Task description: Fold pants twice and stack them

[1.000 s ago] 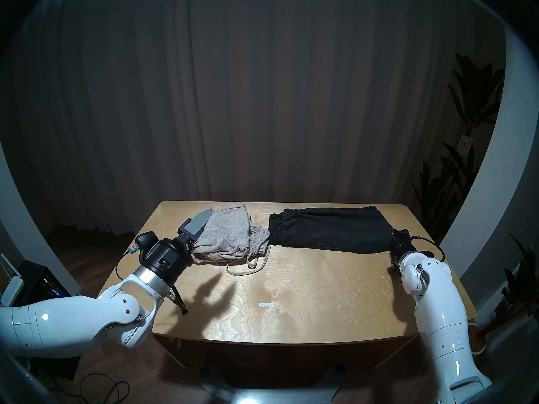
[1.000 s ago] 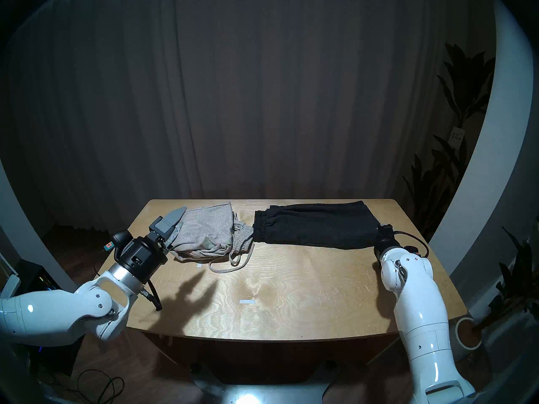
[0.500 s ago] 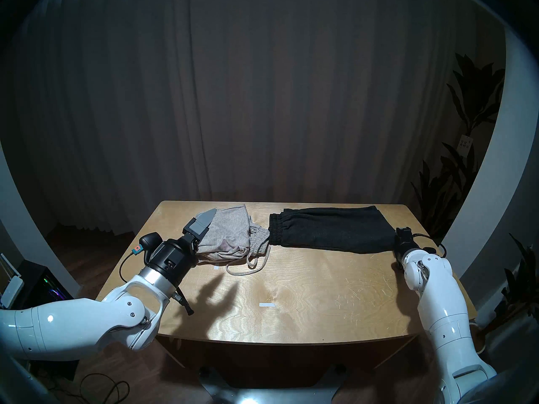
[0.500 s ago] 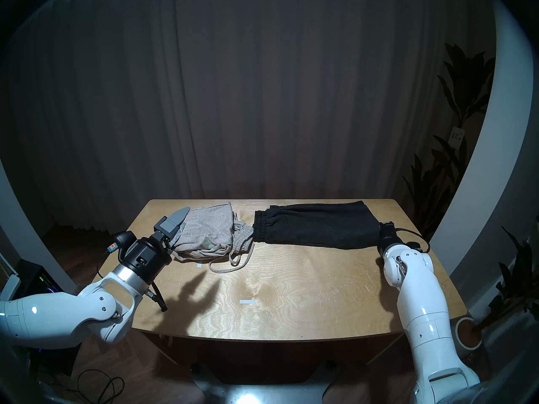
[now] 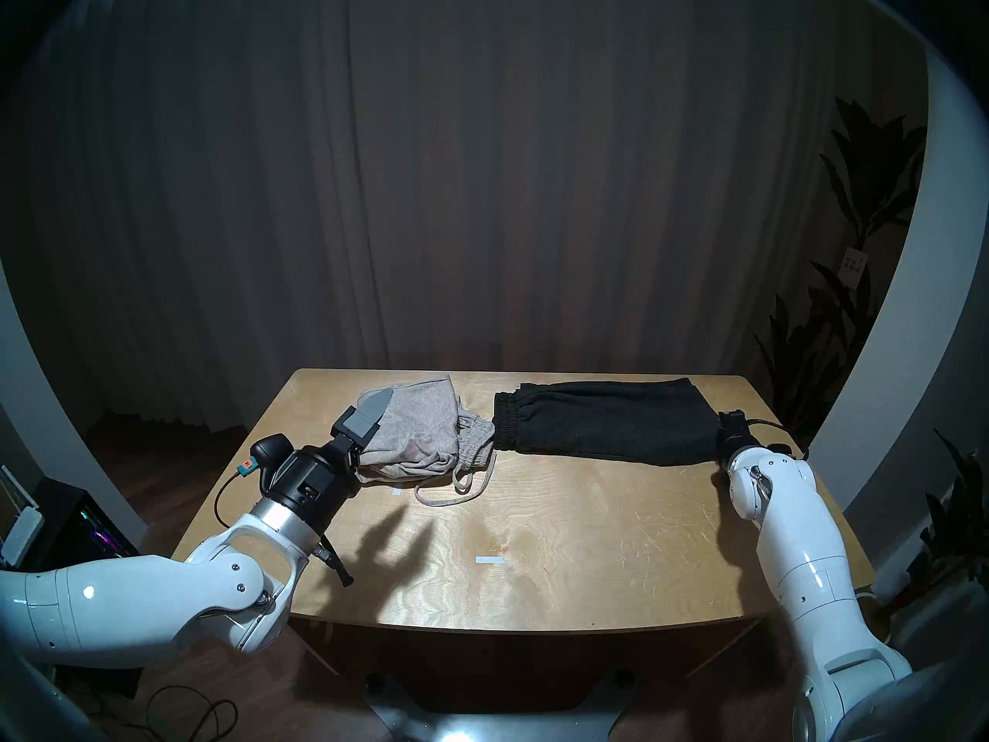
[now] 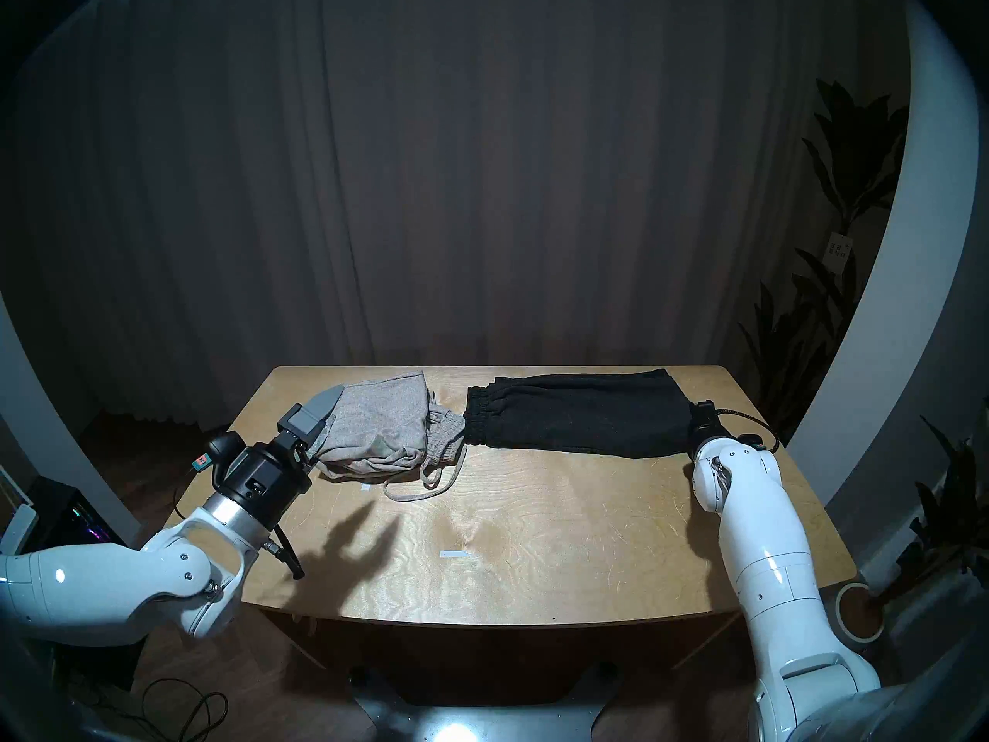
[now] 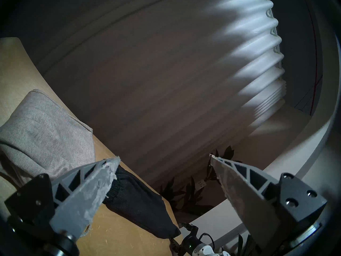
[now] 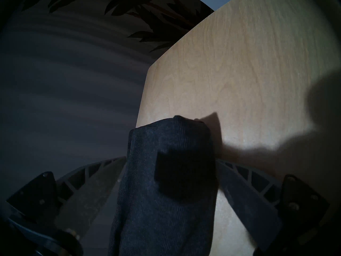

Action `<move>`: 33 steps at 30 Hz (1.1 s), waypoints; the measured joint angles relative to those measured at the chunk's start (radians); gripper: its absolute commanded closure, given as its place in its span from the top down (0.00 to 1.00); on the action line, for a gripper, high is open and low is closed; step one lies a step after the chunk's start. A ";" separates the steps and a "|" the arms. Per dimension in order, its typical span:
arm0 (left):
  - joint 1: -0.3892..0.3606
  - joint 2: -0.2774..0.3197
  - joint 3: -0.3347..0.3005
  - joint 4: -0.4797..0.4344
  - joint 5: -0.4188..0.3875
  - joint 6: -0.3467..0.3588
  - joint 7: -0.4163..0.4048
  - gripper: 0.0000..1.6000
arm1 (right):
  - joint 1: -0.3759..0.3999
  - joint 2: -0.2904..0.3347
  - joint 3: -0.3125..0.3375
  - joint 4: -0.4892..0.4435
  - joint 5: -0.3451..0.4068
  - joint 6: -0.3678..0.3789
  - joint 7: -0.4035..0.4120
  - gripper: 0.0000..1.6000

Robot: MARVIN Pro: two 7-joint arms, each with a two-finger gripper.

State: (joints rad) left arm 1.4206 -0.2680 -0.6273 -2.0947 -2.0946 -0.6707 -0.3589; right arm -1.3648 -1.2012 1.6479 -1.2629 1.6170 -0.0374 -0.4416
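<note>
The grey pants (image 5: 423,430) lie bunched and folded at the table's far left, their pale cord (image 5: 455,492) trailing toward me. The black pants (image 5: 605,419) lie stretched flat across the far right, waistband toward the middle. My left gripper (image 5: 374,419) hovers over the grey pants' left edge; in the left wrist view the left gripper (image 7: 164,157) is open with nothing between its fingers. My right gripper (image 5: 722,430) sits at the black pants' right end; in the right wrist view the right gripper (image 8: 171,158) stands open, its spread fingers straddling the black fabric (image 8: 166,203).
The wooden table (image 5: 535,537) carries a small white tape mark (image 5: 489,560) near its middle. A dark curtain hangs behind it. Potted plants (image 5: 856,200) stand past the right edge, and a cable lies on the floor at the left (image 5: 187,714).
The right wrist has crept a little farther along the table's right side at the black pants' end. The left arm shifted slightly forward, then back. Both garments lie as before.
</note>
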 measured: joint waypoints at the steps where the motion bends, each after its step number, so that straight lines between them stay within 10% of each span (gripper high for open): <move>1: 0.000 0.000 0.000 0.000 -0.002 0.000 0.000 1.00 | 0.004 0.000 -0.001 0.003 0.000 -0.002 -0.006 1.00; 25: -0.015 -0.040 -0.001 0.045 -0.011 0.048 0.011 1.00 | 0.142 -0.005 -0.038 0.198 -0.033 -0.020 0.094 1.00; 29: -0.016 -0.046 -0.001 0.048 -0.010 0.046 0.014 1.00 | 0.158 -0.009 -0.042 0.219 -0.035 -0.024 0.098 0.79; 30: -0.017 -0.048 -0.001 0.049 -0.010 0.045 0.014 1.00 | 0.161 -0.010 -0.044 0.226 -0.035 -0.024 0.098 0.53; 33: -0.018 -0.053 -0.002 0.053 -0.010 0.046 0.014 1.00 | 0.162 -0.016 -0.052 0.239 -0.035 -0.022 0.087 0.28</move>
State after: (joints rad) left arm 1.4021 -0.3211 -0.6293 -2.0416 -2.1049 -0.6251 -0.3450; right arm -1.2027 -1.2173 1.5959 -1.0234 1.5817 -0.0597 -0.3550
